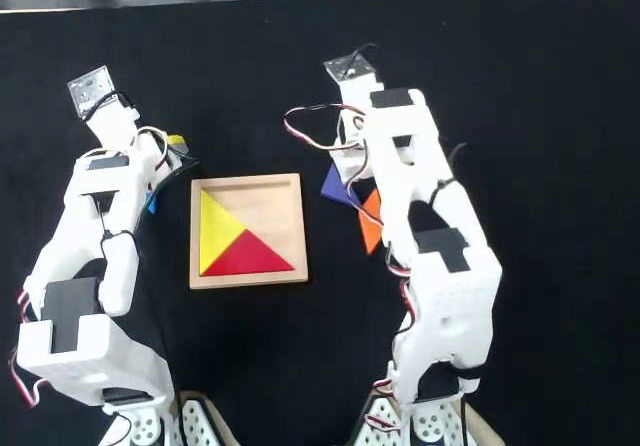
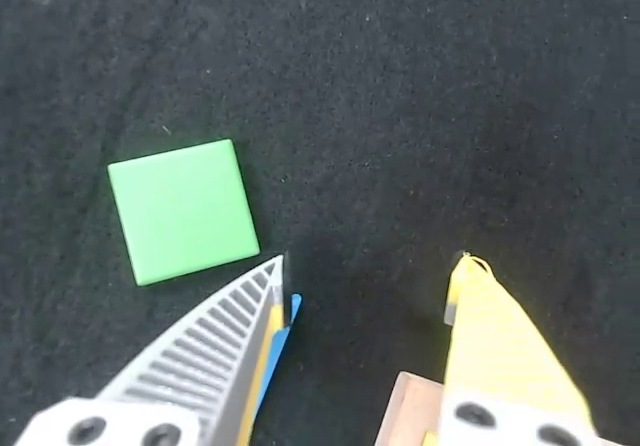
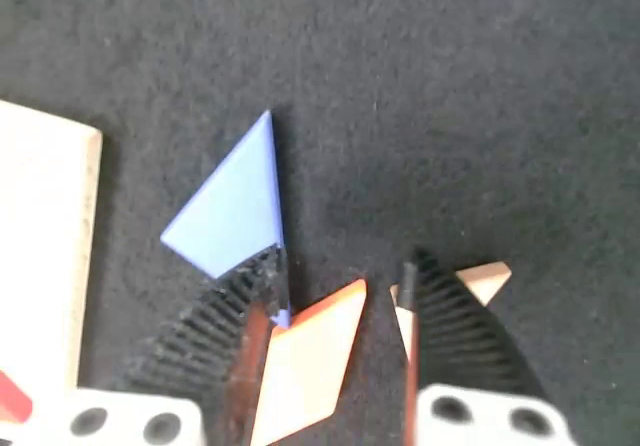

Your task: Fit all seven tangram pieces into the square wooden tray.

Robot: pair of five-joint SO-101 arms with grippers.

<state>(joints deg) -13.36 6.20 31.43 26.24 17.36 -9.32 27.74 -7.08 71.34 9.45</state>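
Left gripper (image 2: 365, 286): its two fingers stand spread apart with nothing between them. It hangs low over the black cloth (image 1: 540, 116), just beside one corner of the wooden tray (image 1: 272, 204).
Right gripper (image 3: 345, 278): its fingers are also spread apart and grasp nothing. It is low over the cloth on the other side of the tray.
Orange parallelogram (image 3: 305, 366): it lies flat on the cloth between the right gripper's fingers, closer to the ribbed one. I cannot tell if it touches that finger.
Blue piece (image 2: 287, 326): a thin edge of it shows along the ribbed finger of the left gripper.
Pale piece (image 3: 485, 279): a small corner shows behind the other finger of the right gripper. Its shape I cannot tell.
Purple triangle (image 3: 235, 211): it lies flat on the cloth between the tray and the orange parallelogram, with one tip at the ribbed finger.
Green square (image 2: 180, 209): it lies flat on the cloth beyond the left gripper's fingertip, apart from it.
Tray: it sits between the two arms. A yellow triangle (image 1: 216, 230) and a red triangle (image 1: 248, 258) lie inside it, meeting along one edge. The other half is bare wood.
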